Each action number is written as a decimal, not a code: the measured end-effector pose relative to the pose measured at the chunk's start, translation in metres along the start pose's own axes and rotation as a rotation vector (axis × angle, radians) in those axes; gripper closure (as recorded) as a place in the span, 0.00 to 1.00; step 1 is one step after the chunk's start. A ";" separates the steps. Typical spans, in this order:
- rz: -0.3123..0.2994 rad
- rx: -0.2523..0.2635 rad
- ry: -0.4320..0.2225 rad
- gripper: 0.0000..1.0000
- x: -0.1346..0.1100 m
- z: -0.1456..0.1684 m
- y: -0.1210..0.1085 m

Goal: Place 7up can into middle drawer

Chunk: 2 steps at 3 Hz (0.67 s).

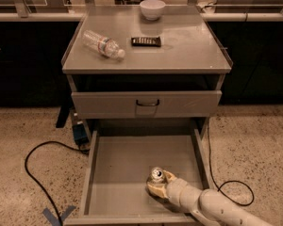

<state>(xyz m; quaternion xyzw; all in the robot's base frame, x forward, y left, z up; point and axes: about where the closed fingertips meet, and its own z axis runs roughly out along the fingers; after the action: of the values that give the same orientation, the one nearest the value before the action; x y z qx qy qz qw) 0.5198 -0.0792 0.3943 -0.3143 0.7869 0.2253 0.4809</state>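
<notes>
The 7up can (155, 175) stands upright on the floor of the open middle drawer (118, 168), in its front right part; only its silver top with the pull tab shows well. My gripper (156, 184) reaches in from the lower right on a white arm, and its pale fingers (170, 177) are opening around the can's body. The can's green-and-white side is mostly hidden behind the fingers.
Above the open drawer is a shut drawer front with a dark curved handle (147, 102). On the cabinet top lie a clear water bottle (103, 44), a dark flat packet (146, 41) and a white bowl (152, 8). A black cable (37, 173) loops on the floor at left.
</notes>
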 end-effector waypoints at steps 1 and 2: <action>0.000 0.000 0.000 0.12 0.000 0.000 0.000; 0.000 0.000 0.000 0.00 0.000 0.000 0.000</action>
<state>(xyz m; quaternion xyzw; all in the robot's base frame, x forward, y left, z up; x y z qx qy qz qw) 0.5198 -0.0791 0.3943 -0.3143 0.7869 0.2253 0.4809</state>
